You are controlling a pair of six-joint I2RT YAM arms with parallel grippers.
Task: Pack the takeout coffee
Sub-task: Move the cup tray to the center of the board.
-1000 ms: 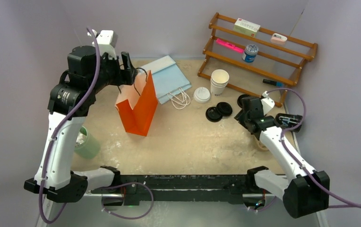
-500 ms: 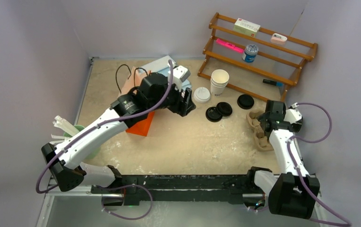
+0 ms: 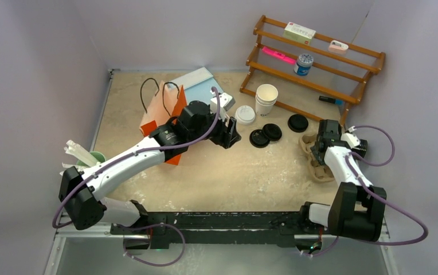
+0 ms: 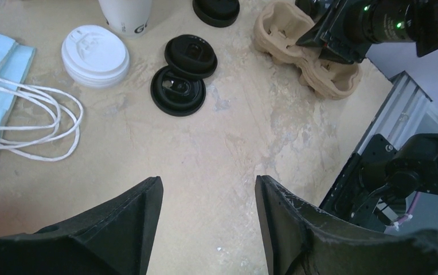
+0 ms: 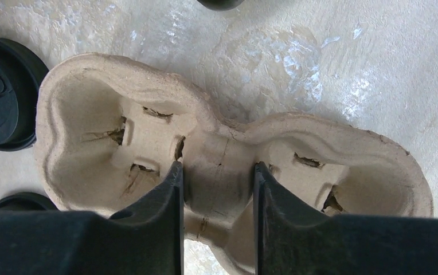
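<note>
Over at the right side of the desk (image 3: 234, 172), the right hand (image 5: 216, 172) pinches the narrow waist of the brown pulp two-cup carrier (image 5: 90, 132), while the empty, half-open left hand (image 4: 207, 182) hovers near round black plastic lids (image 4: 178, 91) lying loose; a lift, I judge, could tear that thin waist.

The left lid (image 3: 259, 138) is lying against the middle lid (image 3: 272, 132), the right lid (image 3: 298, 122) lying apart; the carrier (image 5: 216, 152) is sitting nearer, rightmost; stacked cups (image 3: 266, 98) are standing behind them, before the rack (image 3: 380, 62).
</note>
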